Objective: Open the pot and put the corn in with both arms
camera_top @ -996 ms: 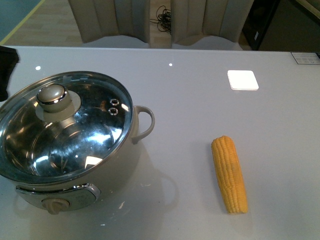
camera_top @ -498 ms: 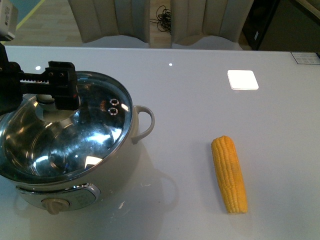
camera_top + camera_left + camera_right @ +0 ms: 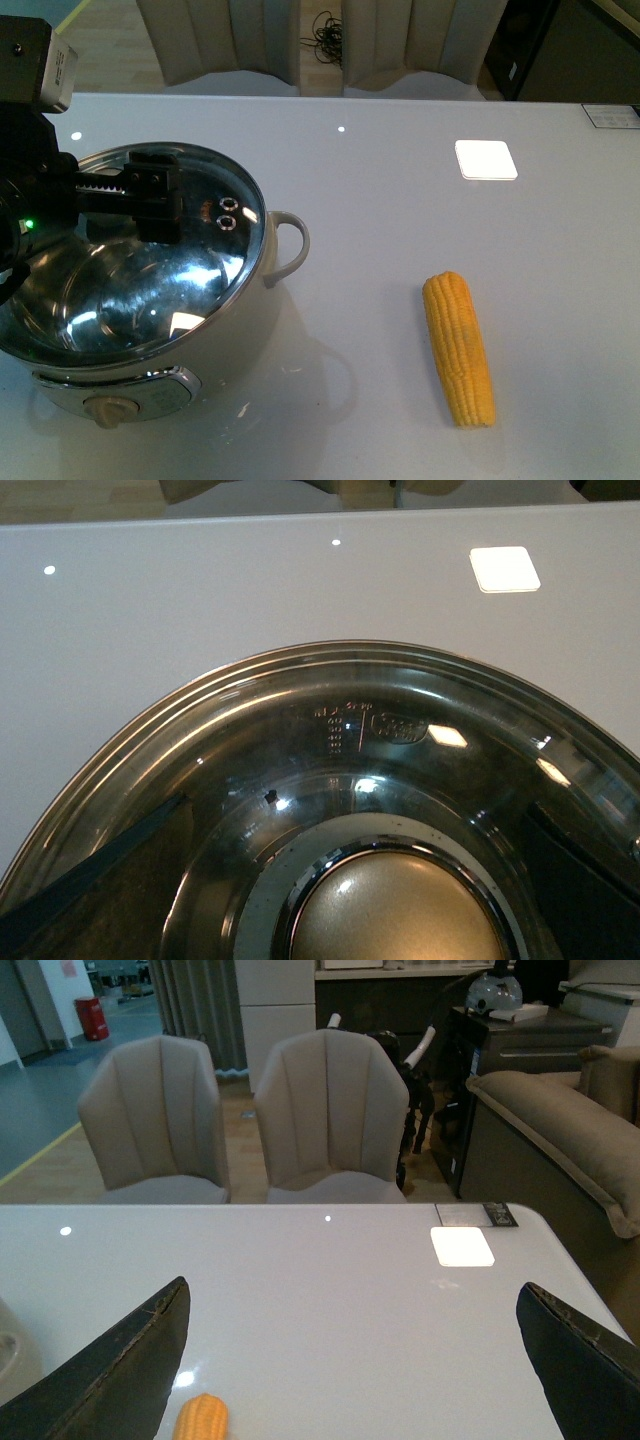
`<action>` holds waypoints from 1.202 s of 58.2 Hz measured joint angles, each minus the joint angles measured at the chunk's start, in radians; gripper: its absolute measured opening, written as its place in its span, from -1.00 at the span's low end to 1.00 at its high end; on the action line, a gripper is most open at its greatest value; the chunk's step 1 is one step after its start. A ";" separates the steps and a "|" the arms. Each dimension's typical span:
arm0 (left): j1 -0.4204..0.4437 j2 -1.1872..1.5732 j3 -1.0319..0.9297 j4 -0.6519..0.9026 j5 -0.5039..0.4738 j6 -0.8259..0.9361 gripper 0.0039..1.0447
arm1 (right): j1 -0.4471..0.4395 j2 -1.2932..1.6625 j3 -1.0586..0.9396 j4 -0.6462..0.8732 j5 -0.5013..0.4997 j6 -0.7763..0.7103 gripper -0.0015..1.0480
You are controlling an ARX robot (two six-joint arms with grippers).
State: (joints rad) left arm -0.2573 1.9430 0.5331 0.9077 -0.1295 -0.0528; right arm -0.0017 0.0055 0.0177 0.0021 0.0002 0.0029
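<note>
Your left arm has come in from the left over the last second. Where the lid's knob (image 3: 395, 910) stood bare, the left end effector (image 3: 120, 195) now sits over it and hides it from the front view. The left wrist view shows the fingers (image 3: 100, 880) spread to either side of the knob, released and apparently not yet touching it, so nothing is grasped. I judge that you are lined up for the lid grasp, and the next step is to clench on the knob and lift. The lid (image 3: 200, 270) is still seated on the pot (image 3: 230, 330), which stands at the near left of the worktop (image 3: 380, 200) and has not shifted. The corn (image 3: 459, 348) has not moved either. It lies flat at the near right, well apart from the pot, with its length running near to far. The right end effector (image 3: 352, 1285) is out of the front view. Its own camera shows it hanging released above the worktop, holding nothing, with the corn tip just at the frame's edge. By count there is one pot, one lid, one knob, one corn cob, one white square (image 3: 486, 159) lying at the far right, and two chairs beyond the far edge. There are two end effectors, and neither is grasping anything.
</note>
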 joint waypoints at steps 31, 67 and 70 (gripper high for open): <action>-0.013 0.023 0.000 0.016 -0.021 -0.061 0.83 | 0.000 0.000 0.000 0.000 0.000 0.000 0.83; -0.040 0.028 0.000 0.038 -0.055 -0.035 -0.05 | 0.000 0.000 0.000 0.000 0.000 0.000 0.83; -0.040 0.028 0.000 0.040 -0.058 -0.034 -0.17 | 0.000 0.000 0.000 0.000 0.000 0.000 0.83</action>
State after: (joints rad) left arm -0.2974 1.9713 0.5335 0.9482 -0.1879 -0.0868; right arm -0.0017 0.0055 0.0177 0.0021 0.0006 0.0029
